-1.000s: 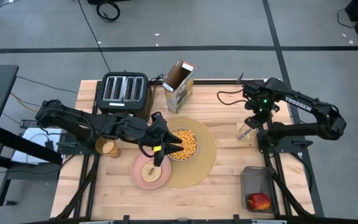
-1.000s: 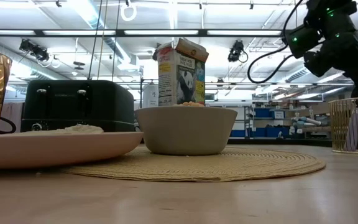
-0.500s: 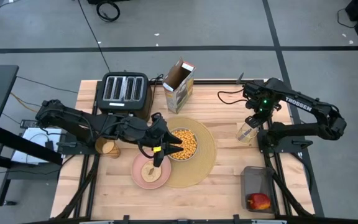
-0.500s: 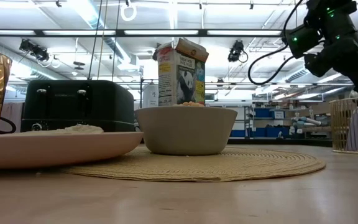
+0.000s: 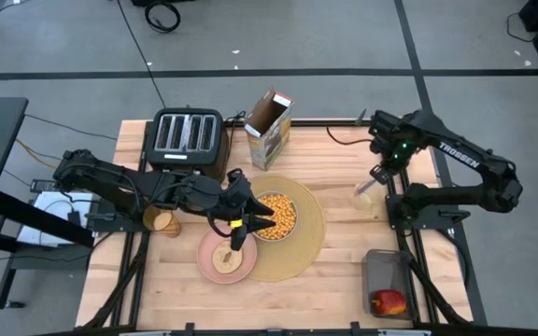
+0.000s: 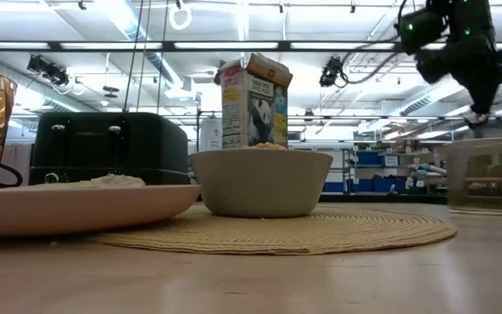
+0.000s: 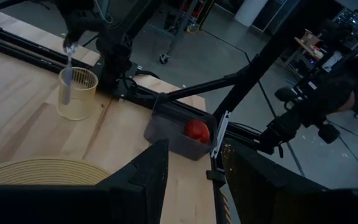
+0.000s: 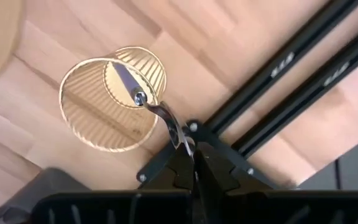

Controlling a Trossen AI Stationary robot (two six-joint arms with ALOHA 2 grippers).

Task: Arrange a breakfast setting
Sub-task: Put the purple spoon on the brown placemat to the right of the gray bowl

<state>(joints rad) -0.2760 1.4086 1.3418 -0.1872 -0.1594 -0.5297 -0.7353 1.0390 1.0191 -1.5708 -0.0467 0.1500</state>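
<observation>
The right claw [image 8: 191,163], near the desk's [image 5: 334,271] right edge, is pinched on the head of the metal spoon [image 8: 157,112], its handle still in the amber translucent cup [image 8: 104,106]. The left claw [image 5: 250,222], fingers spread, hovers over the pale grey bowl [image 5: 278,215] on the placemat [image 5: 302,247].

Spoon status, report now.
Right end effector shut on metal spoon, spoon handle still in amber cup. Left end effector over bowl. Nothing blocking.
</observation>
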